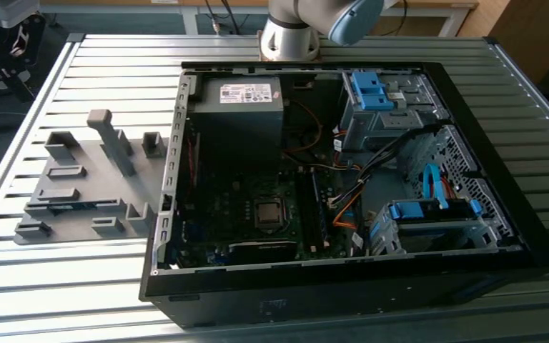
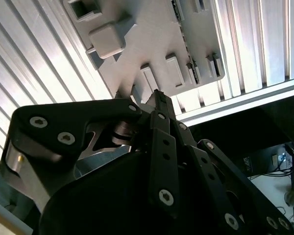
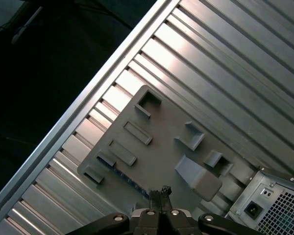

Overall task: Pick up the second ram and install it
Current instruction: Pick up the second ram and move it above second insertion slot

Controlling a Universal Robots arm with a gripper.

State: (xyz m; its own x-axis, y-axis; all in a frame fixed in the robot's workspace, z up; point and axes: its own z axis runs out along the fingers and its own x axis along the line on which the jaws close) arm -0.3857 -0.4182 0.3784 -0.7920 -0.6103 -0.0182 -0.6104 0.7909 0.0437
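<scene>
Here — second ram (image 1: pixel 63 208) in grey tray (image 1: pixel 88 184).

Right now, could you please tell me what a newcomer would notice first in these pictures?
The open computer case dominates the exterior view, lying on the slatted metal table with its circuit board exposed. To the exterior view's left of it sits a grey holder tray, and in both wrist views the gripper hangs above that tray, shut and empty.
</scene>
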